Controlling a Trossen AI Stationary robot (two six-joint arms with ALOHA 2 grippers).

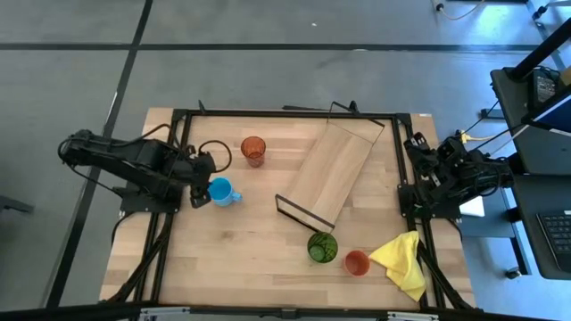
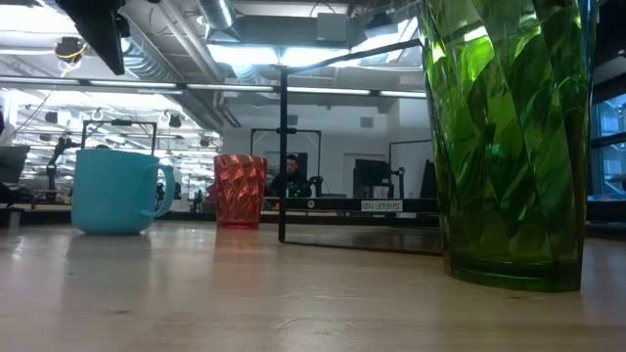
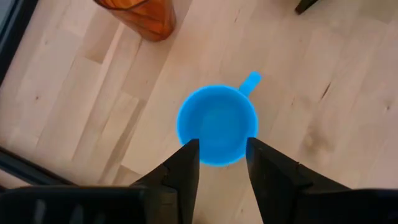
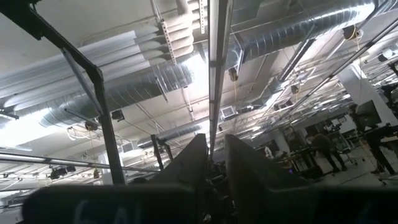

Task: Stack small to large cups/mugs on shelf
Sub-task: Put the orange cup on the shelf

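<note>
A light-blue mug (image 1: 221, 191) stands upright on the table's left half, its handle (image 3: 250, 81) toward the right. My left gripper (image 3: 221, 146) hangs open above the mug's left rim, well clear of it in the low view (image 2: 98, 34). The orange-red tumbler (image 1: 253, 150) stands farther back. The shelf plank (image 1: 332, 171) lies slantwise at the middle, with a wire frame at each end. The green tumbler (image 1: 322, 247) and the small red-orange cup (image 1: 357, 262) stand near the front edge. My right gripper (image 4: 214, 146) is parked at the right edge, pointing up, fingers nearly together.
A yellow cloth (image 1: 401, 263) lies at the front right beside the small cup. A black frame (image 1: 285, 112) runs around the table's edges. In the low view the green tumbler (image 2: 509, 147) fills the right side, with the shelf's wire end (image 2: 284, 156) behind it.
</note>
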